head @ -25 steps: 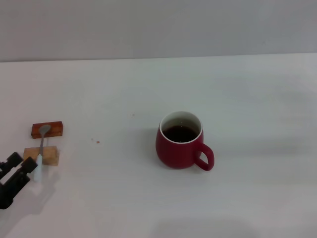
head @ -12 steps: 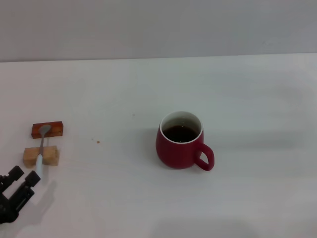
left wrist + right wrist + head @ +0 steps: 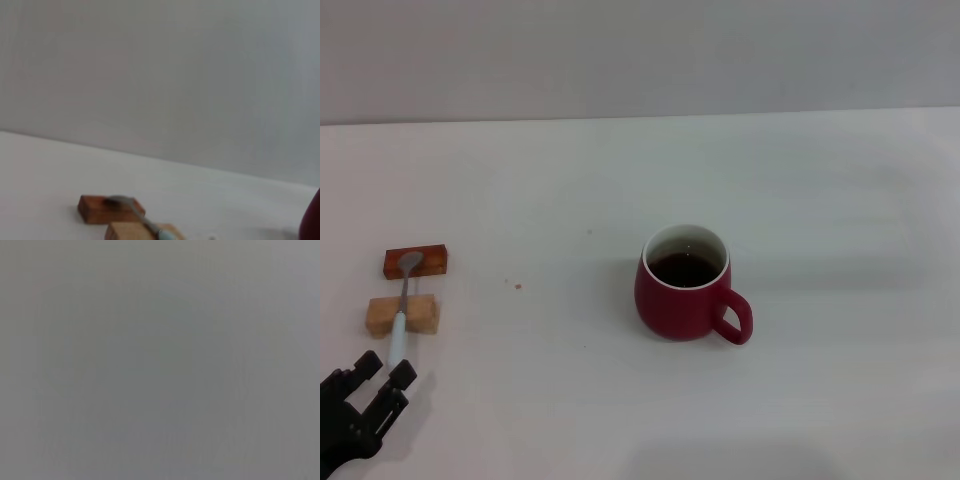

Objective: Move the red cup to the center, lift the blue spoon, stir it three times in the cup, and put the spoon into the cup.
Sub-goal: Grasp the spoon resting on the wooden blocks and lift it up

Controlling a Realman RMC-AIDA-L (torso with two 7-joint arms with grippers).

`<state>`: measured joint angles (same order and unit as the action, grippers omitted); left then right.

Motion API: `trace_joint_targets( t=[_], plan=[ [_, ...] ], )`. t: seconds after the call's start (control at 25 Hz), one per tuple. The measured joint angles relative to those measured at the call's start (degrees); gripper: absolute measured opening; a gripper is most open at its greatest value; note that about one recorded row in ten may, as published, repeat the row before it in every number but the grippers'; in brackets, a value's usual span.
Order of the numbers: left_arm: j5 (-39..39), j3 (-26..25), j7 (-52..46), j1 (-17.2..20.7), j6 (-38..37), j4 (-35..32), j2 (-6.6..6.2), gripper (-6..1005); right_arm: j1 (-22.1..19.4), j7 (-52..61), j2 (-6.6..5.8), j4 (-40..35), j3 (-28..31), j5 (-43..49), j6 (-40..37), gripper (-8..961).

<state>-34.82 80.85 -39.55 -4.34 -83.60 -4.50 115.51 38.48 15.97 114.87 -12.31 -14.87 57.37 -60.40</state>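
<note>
— Sitting where, the cup (image 3: 685, 285)?
— Standing upright near the middle of the desk (image 3: 820, 190), handle pointing right and toward the robot, holding dark liquid inside a white wall. Showing only as a dark red sliver (image 3: 313, 224) at the edge of the left wrist view.
— And the spoon (image 3: 402, 303)?
— Lying well apart from the cup, far out on the left. Resting its grey bowl on a dark block (image 3: 416, 262) and bridging its pale handle across a pale block (image 3: 402, 316) nearer the robot, with the handle's end reaching past that block over the desk. Appearing in the left wrist view too (image 3: 136, 214), crossing from dark block (image 3: 100, 210) to pale block (image 3: 131, 233).
— Being held by anything?
— Not looking gripped. Left gripper (image 3: 384, 369) hanging low at the near left corner, just short of the handle's end, fingers (image 3: 365, 363) spread with a gap between and clasping nothing. Touching the handle tip or not: impossible to tell.
— Right gripper?
— Not appearing in the head view; right wrist view giving only flat grey.
— Anything else around?
— A plain grey wall (image 3: 640, 55) rising behind the desk.
</note>
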Motion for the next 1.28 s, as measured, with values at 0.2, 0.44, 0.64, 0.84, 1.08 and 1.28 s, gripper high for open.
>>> trace_joint_targets(
  t=[0.2, 0.44, 0.64, 0.84, 1.08, 1.28],
  plan=[
    [0.1, -3.3, 1.55, 0.34, 1.0, 0.02, 0.8, 500, 0.04, 0.0, 0.02, 0.0, 0.02, 0.0, 0.02, 505],
    [0.07, -4.87, 2.49, 0.76, 0.97, 0.02, 1.28, 500, 0.02, 0.0, -0.03, 0.0, 0.02, 0.04, 0.7, 505],
    [-0.27, -4.46, 2.4, 0.35, 1.0, -0.03, 1.32, 501, 0.02, 0.01, -0.03, -0.03, 0.02, 0.01, 0.85, 505],
    [-0.29, -4.46, 2.41, 0.3, 1.03, -0.2, 1.41, 501, 0.02, 0.01, -0.03, -0.01, 0.02, 0.01, 0.85, 506],
    [-0.33, -4.61, 2.5, 0.21, 1.83, -0.09, 1.49, 501, 0.01, 0.0, 0.0, 0.01, 0.02, 0.0, 0.85, 506],
    [-0.15, -4.82, 2.18, -0.06, 2.24, -0.08, 1.58, 502, 0.07, -0.03, 0.0, 0.01, 0.02, -0.04, 0.85, 506]
  ],
)
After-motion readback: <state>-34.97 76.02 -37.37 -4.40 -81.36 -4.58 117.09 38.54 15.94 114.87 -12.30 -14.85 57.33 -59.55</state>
